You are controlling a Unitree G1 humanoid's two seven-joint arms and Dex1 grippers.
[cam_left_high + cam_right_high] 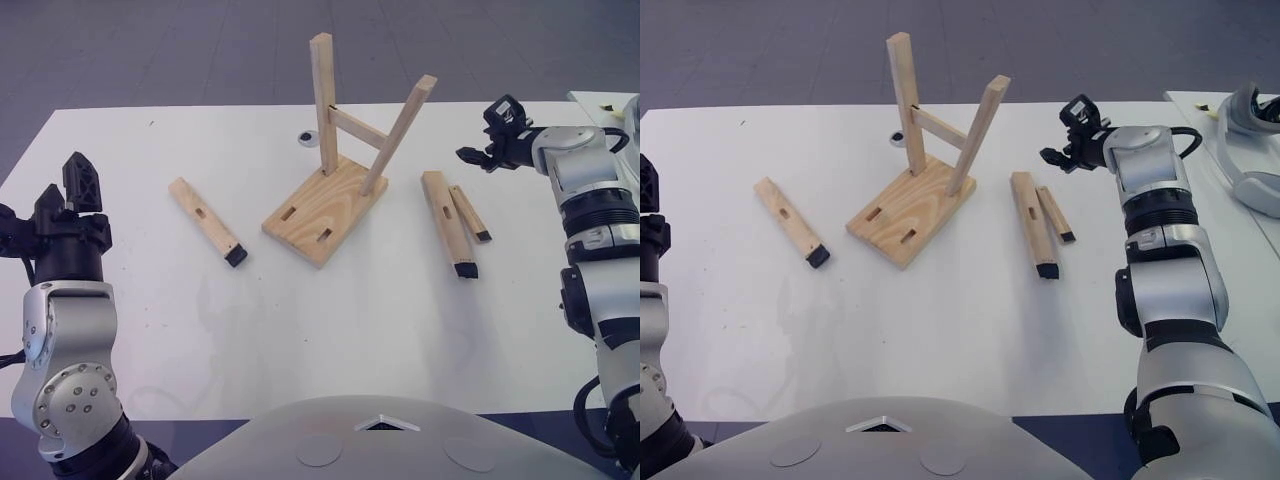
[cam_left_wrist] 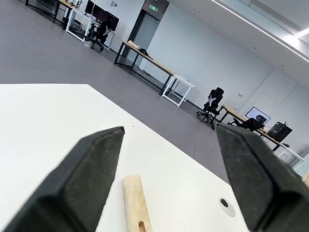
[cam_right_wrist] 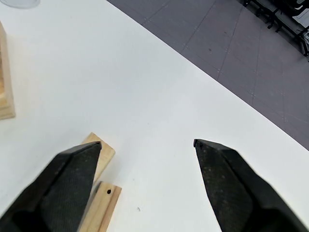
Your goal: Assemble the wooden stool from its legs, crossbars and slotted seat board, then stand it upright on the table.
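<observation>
The slotted seat board (image 1: 325, 210) lies flat mid-table with two legs (image 1: 324, 103) standing in it, joined by a crossbar (image 1: 357, 128). One loose leg (image 1: 207, 221) with a black foot lies to its left. Another loose leg (image 1: 449, 223) and a short crossbar (image 1: 469, 213) lie side by side to its right. My right gripper (image 1: 480, 154) hangs open above the table just behind that pair, whose ends (image 3: 99, 188) show between its fingers (image 3: 65, 186). My left gripper (image 1: 62, 195) stands open at the table's left edge, well away from the left leg (image 2: 136, 205).
A small round black-and-white grommet (image 1: 308, 139) sits in the table behind the stool. A second white table (image 1: 1230, 110) with a grey headset-like object (image 1: 1252, 130) stands to the right. Bare tabletop (image 1: 330, 340) spreads across the front.
</observation>
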